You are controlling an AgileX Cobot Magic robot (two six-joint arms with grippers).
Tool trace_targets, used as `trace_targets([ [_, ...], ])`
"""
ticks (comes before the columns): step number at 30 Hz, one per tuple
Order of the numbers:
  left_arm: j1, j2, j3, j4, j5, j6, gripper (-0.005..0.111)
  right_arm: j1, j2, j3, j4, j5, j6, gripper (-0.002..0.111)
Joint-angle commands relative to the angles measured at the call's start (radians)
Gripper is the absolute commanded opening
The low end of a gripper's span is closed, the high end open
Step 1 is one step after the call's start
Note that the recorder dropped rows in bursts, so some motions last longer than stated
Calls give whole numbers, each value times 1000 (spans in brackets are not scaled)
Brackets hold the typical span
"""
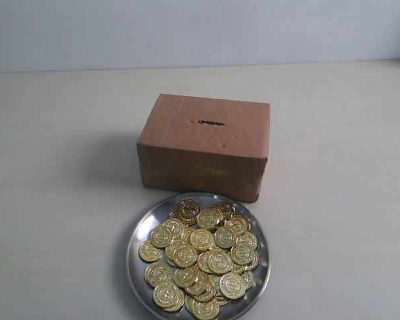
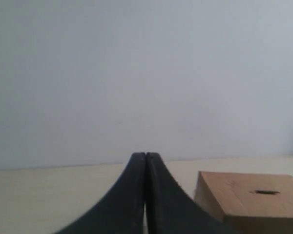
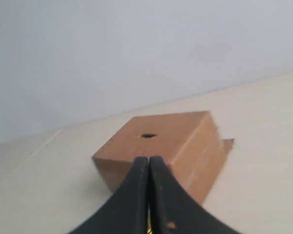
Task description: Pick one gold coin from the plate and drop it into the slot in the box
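From the exterior, the plate [image 1: 137, 243] of gold coins [image 1: 200, 257] sits at the table's near edge, just in front of the box [image 1: 203, 143]. The slot [image 1: 211, 123] runs along the box's length, parallel to that edge. In the left wrist view, the left hand [image 2: 145, 155] is closed on nothing, with the box off to one side. In the right wrist view, the right hand [image 3: 149, 158] is closed with the box straight ahead, so it is probably the nearer arm.

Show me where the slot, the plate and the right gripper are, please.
slot [image 1: 211, 123]: exterior view, middle of the dark slit.
plate [image 1: 155, 216]: exterior view, bare metal inside its rim.
right gripper [image 3: 149, 159]: right wrist view, where the shut fingertips meet.
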Motion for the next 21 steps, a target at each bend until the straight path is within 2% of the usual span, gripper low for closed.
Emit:
trace_targets([
  [1,126,-56,3,-10,1,-1,0,-220,-43,5,-4,-10,0,0],
  [7,202,-117,3,-10,1,-1,0,-427,-75,5,-4,-10,0,0],
  [12,214,-117,3,-10,-1,-1,0,-529,-75,5,0,-7,0,0],
  [21,214,-117,3,-10,-1,-1,0,-550,-75,5,0,-33,0,0],
])
